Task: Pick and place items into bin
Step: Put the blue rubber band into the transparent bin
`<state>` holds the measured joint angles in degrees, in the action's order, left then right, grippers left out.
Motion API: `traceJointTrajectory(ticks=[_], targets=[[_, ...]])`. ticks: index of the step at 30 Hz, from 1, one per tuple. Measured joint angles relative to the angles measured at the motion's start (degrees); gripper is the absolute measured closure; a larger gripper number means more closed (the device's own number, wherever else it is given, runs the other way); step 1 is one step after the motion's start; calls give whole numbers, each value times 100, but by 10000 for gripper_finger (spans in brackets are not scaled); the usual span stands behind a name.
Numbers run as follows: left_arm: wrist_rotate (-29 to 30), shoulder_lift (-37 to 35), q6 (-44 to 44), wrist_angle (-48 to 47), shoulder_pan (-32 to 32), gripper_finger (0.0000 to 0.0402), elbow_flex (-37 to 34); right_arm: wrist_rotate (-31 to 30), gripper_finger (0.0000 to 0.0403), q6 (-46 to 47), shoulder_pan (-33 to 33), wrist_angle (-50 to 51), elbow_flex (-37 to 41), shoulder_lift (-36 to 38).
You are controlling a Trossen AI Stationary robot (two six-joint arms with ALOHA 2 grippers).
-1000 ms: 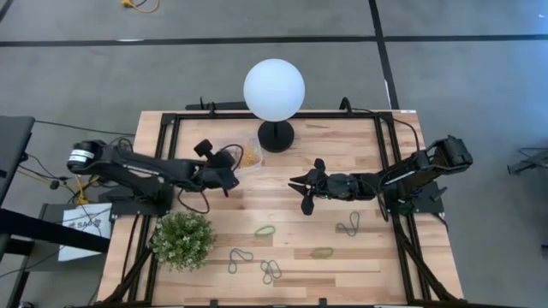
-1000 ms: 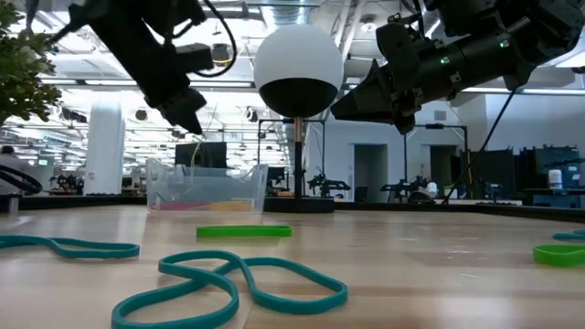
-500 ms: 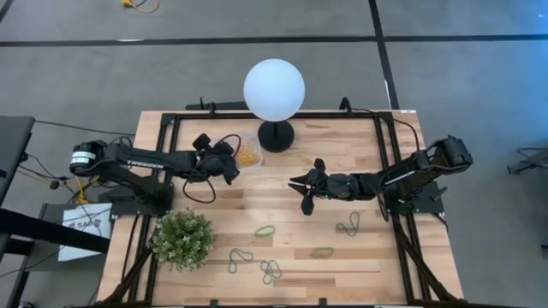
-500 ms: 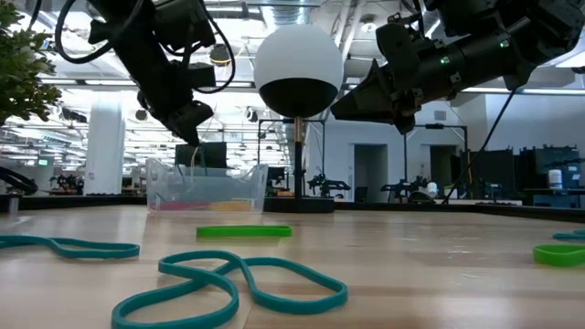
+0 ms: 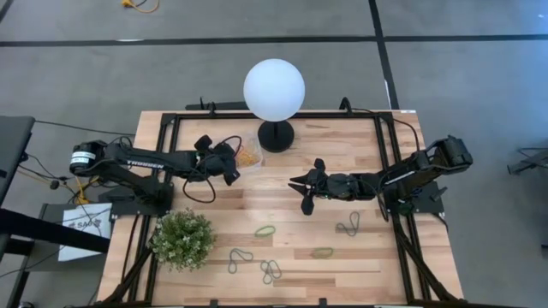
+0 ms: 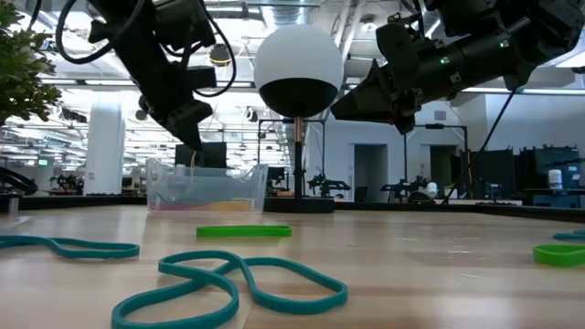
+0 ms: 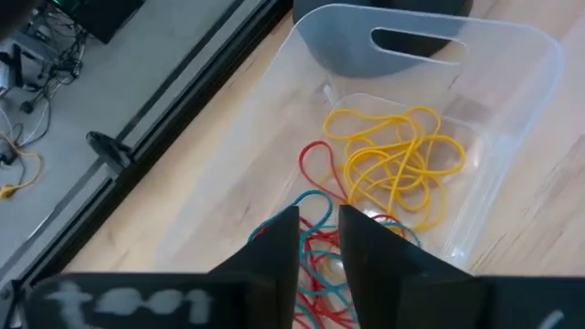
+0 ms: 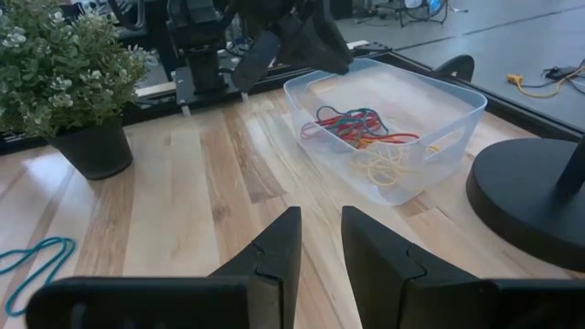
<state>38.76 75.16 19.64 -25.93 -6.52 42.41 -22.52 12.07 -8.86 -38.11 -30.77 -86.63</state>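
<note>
Left tool over the bin, fingers narrow with nothing between them, likely a drop position. Bin sits just beside the lamp, bands inside. Right tool waits mid-table near the bin, narrow, empty. Loose bands lie well apart from the bin.

Left arm lettering: white, roughly "TROSSEN"
Floor sheet by table: "SAI…", rest unreadable
</note>
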Motion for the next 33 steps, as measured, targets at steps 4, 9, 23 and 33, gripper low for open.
traceJointTrajectory(ticks=[4,9,23,33], targets=[[-414,0,-241,227,75,320,0,0,326,-1,2,0,-2,0],[-910,-3,-775,959,302,320,0,0,326,-2,0,0,0,0],[-4236,-7,-1887,1864,1321,319,2,0,326,-2,1,1,0,0],[-3988,-7,-1981,2518,1794,319,2,29,326,-2,1,11,-1,0]])
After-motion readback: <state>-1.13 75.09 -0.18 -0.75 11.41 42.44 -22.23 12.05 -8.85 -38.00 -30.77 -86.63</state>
